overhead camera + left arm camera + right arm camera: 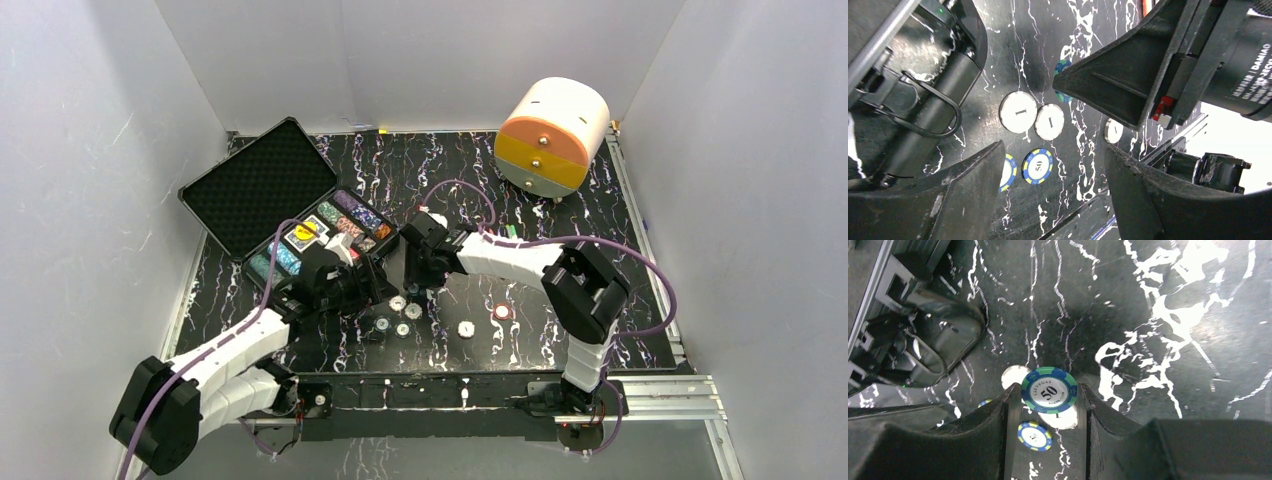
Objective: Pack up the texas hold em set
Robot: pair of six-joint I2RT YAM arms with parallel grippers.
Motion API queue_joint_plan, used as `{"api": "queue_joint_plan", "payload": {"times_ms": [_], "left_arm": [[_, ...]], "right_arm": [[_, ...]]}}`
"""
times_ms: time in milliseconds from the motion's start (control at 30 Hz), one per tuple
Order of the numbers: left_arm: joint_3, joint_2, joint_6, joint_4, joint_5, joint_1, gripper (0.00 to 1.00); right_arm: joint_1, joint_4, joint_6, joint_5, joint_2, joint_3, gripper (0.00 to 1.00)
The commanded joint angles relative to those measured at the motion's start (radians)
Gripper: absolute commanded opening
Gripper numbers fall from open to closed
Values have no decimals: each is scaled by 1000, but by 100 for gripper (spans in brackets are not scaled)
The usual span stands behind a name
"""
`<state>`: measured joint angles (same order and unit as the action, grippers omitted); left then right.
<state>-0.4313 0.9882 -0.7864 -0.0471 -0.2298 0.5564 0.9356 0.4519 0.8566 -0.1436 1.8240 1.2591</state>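
Observation:
The black case [262, 186] lies open at the back left, its foam lid tilted back and its compartments [345, 228] filled with multicoloured chips. My right gripper [1049, 388] is shut on a green-and-blue 50 chip [1049, 396], held by its edges a little above the table. From above, this gripper [416, 278] hangs over the loose chips. My left gripper [1053, 167] is open and empty, low over a blue-and-yellow 50 chip [1037, 166]; a second such chip [1008, 172] is half hidden by its left finger. Two white chips [1018, 111] lie just beyond. The card deck lies in the case.
More loose chips lie near the front: a white one [466, 328] and a red-and-white one [502, 312]. The big orange-and-white cylinder [553, 135] stands at the back right. Both grippers are close together, with the case's front edge just left of them.

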Motion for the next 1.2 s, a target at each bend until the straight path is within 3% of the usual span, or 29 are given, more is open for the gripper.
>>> {"api": "queue_joint_plan", "payload": {"times_ms": [0,267,533,900,967,1067,1167], "left_arm": [[45,13,-44,-143,13,40,68],[137,40,-125,-322,40,68,55],[137,63,-155,-334,69,74,39],[139,60,-152,-340,105,74,2],[126,60,-125,-323,110,74,0],[63,49,-34,-224,133,74,0],[-52,31,112,8,165,74,0]], "right_arm": [[0,-112,68,112,-58,-44,48],[2,-252,171,241,-77,-125,48],[0,-357,305,286,-137,-207,48],[1,-415,370,333,-152,-247,49],[1,-436,373,338,-155,-255,49],[-6,-443,336,335,-168,-253,60],[-31,-377,271,287,-214,-218,74]]}}
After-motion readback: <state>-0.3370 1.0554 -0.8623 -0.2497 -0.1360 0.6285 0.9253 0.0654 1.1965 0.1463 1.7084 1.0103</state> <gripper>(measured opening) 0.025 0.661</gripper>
